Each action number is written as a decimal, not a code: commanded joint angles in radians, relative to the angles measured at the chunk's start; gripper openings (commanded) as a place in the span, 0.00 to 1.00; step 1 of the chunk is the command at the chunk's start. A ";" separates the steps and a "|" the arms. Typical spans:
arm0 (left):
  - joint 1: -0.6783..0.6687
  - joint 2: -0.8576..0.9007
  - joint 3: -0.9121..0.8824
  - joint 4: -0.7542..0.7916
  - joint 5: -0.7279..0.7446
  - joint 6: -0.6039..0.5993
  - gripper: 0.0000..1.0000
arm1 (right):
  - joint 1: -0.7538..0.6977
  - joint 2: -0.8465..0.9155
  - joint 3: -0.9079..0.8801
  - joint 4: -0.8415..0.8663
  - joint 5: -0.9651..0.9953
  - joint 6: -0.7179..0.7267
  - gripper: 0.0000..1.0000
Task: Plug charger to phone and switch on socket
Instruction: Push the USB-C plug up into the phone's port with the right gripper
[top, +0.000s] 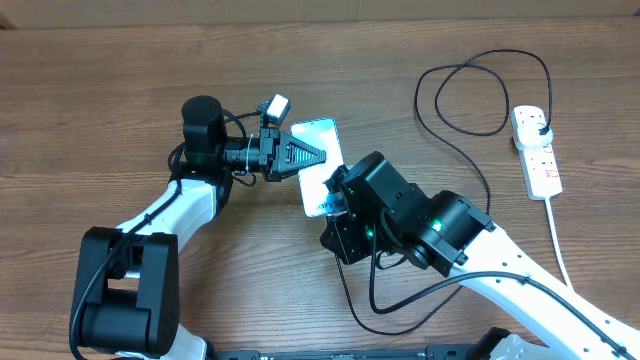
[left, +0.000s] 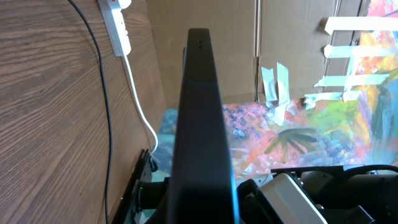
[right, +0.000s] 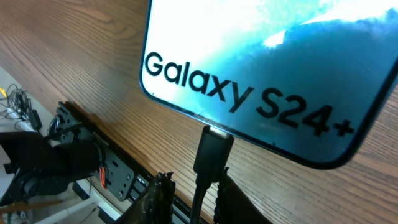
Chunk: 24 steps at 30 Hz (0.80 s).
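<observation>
The phone (top: 322, 150) is held above the wooden table, and its screen reads "Galaxy S24+" in the right wrist view (right: 267, 56). My left gripper (top: 303, 155) is shut on the phone's left side; the left wrist view shows the phone edge-on (left: 199, 112). The charger's small plug tip (right: 212, 148) sits against the phone's bottom edge. My right gripper (right: 196, 193) is open around the tip, with a gap at its left finger. The charger cable (top: 470, 150) loops to its white plug (top: 541, 126) in the socket (top: 535, 150).
The socket's thick white cord (top: 558, 235) runs toward the front right. The socket (left: 117, 25) and its cord also show in the left wrist view, beside the black cable (left: 102, 93). Cardboard and a colourful painted sheet (left: 298, 130) lie beyond the table's edge.
</observation>
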 joint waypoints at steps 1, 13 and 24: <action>-0.002 0.003 0.021 0.003 0.000 -0.014 0.04 | -0.002 0.026 -0.011 0.006 0.006 0.024 0.21; -0.002 0.003 0.021 0.004 0.016 0.030 0.04 | -0.002 0.072 -0.011 0.012 0.008 0.023 0.05; -0.003 0.003 0.021 0.004 0.080 0.111 0.04 | -0.002 0.071 -0.008 0.053 0.058 0.023 0.04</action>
